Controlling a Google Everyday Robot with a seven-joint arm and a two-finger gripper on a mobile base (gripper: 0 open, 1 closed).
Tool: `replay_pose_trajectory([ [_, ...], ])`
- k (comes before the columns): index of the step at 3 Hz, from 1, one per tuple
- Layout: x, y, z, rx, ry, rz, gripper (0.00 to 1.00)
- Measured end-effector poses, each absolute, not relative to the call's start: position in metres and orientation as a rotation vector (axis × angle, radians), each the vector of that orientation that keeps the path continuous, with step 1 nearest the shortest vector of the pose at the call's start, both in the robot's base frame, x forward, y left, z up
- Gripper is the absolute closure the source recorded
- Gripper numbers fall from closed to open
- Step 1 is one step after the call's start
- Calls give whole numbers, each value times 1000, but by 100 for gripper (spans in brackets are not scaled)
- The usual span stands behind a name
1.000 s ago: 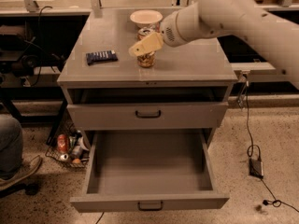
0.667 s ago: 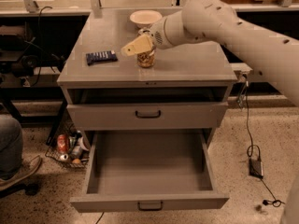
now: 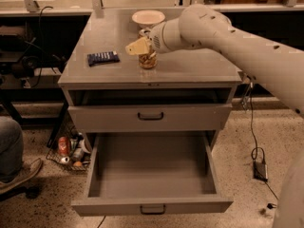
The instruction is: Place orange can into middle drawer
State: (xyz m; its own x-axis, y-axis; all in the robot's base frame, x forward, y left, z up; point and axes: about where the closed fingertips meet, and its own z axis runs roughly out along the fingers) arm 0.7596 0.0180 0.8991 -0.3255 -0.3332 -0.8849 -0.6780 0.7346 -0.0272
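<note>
While the orange can [image 3: 147,61] stands where it stood a second ago on the grey cabinet top [image 3: 199,68], the arm [image 3: 237,46] has swung left, so the gripper [image 3: 139,47] now sits against the can's top; whether it grips cannot be told. Left of the can lies a dark flat packet [image 3: 103,58]; a white bowl [image 3: 148,18] stands behind. Below, the middle drawer [image 3: 152,206] is pulled out. A wire basket [image 3: 54,156] rests on the speckled floor [image 3: 247,194] at left, a cable [image 3: 251,118] at right.
</note>
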Motion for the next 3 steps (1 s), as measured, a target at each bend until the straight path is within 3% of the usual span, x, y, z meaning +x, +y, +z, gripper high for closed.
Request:
replay_pose_trajectory([
  [2, 734, 0, 903, -772, 1904, 450, 78],
  [3, 684, -11, 919, -835, 1878, 494, 99],
])
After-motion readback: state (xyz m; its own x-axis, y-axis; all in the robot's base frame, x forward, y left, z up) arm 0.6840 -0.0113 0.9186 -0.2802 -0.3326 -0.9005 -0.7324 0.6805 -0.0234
